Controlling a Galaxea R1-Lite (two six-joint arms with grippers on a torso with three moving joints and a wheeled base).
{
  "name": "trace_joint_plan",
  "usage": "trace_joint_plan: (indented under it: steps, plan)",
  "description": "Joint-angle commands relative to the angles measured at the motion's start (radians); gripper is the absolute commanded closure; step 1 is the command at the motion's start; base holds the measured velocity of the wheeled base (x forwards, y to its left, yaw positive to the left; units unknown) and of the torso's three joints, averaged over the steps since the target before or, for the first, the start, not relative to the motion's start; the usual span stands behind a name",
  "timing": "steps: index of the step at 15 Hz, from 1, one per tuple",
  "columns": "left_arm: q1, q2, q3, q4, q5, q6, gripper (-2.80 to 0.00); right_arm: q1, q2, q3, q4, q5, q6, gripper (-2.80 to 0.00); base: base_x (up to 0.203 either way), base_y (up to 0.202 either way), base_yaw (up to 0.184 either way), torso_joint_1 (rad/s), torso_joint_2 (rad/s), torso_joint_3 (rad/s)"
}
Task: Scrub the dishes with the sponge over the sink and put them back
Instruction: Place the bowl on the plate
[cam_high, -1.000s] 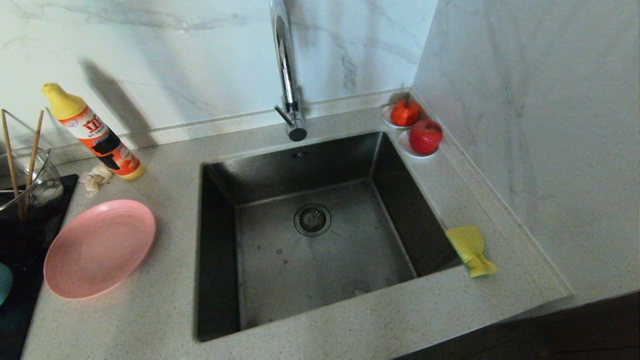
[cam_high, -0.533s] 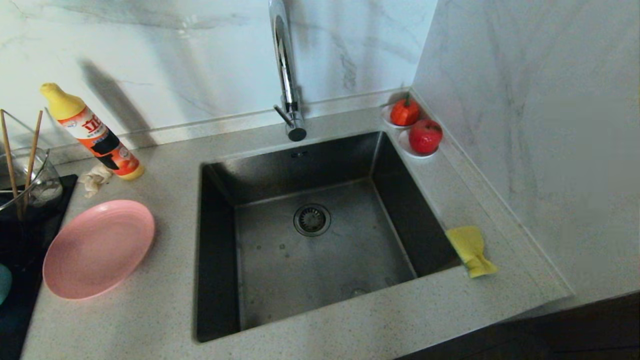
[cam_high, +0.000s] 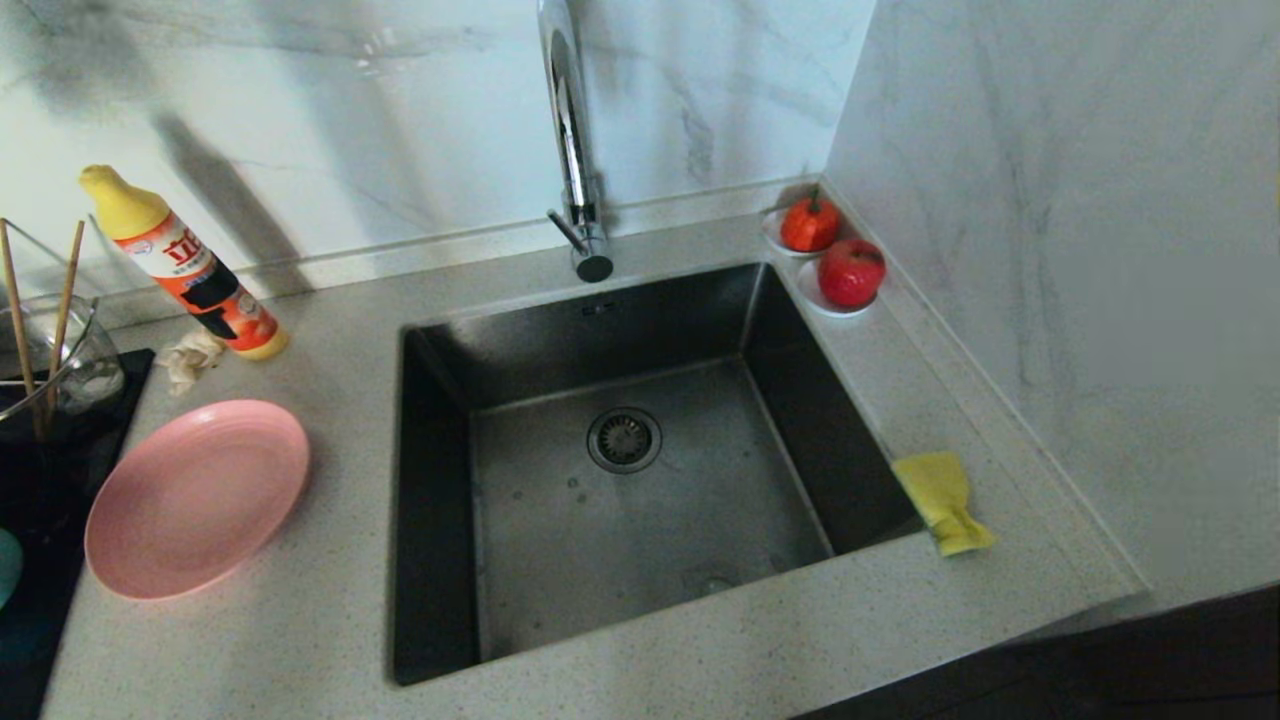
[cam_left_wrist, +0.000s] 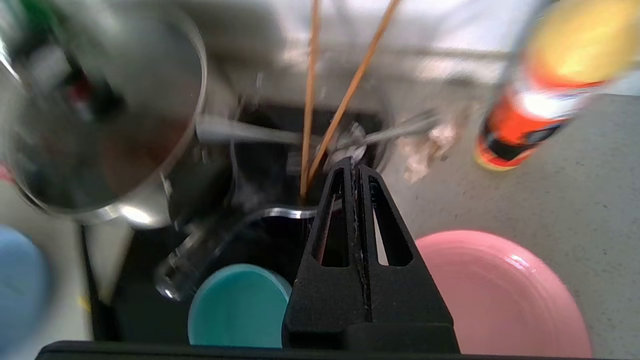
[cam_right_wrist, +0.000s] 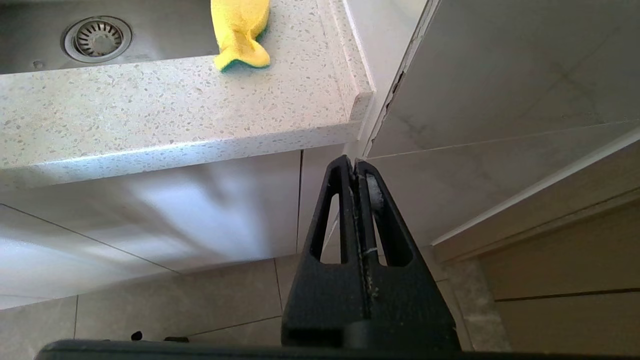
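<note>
chopsticks (cam_left_wrist: 310, 95) upright, probably in glass (cam_high: 60, 365) | sponge (cam_high: 940, 500) at sink (cam_high: 430, 500) rim | left gripper (cam_left_wrist: 356, 167), right gripper (cam_right_wrist: 354, 165) pressed together, empty

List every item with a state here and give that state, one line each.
Pink plate: on counter, empty.
Teal bowl: on black mat, untouched.
Wooden chopsticks: upright in glass container.
Yellow sponge: on sink's edge, unheld.
Left gripper: shut, empty.
Right gripper: shut, parked above counter level.
</note>
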Motion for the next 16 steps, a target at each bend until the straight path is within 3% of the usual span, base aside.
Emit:
trace_joint_plan:
  steps: [1,4,10,11,12,16]
  plan:
    - [0.104,0.065,0.012,-0.004,-0.085,-0.041,0.00,0.000,0.002,0.000,0.000,0.000,-0.001,0.00,0.000,0.000,0.000,0.000,0.00,0.000]
    - [0.182,0.088,0.097,-0.008,-0.186,-0.055,0.00,0.000,0.002,0.000,0.000,0.000,-0.001,0.00,0.000,0.000,0.000,0.000,0.00,0.000]
    - [0.228,0.124,0.208,-0.031,-0.251,-0.063,0.00,0.000,0.002,0.000,0.000,0.000,-0.001,0.00,0.000,0.000,0.000,0.000,0.00,0.000]
    - [0.235,0.130,0.223,-0.028,-0.252,-0.066,-2.29,0.000,0.002,0.000,0.000,0.000,-0.001,0.00,0.000,0.000,0.000,0.000,0.00,0.000]
    - [0.238,0.136,0.242,-0.028,-0.253,-0.066,-2.80,0.000,0.002,0.000,0.000,0.000,-0.001,0.00,0.000,0.000,0.000,0.000,0.00,0.000]
    - [0.269,0.155,0.293,-0.022,-0.270,-0.066,-2.80,0.000,0.002,0.000,0.000,0.000,-0.001,0.00,0.000,0.000,0.000,0.000,0.00,0.000]
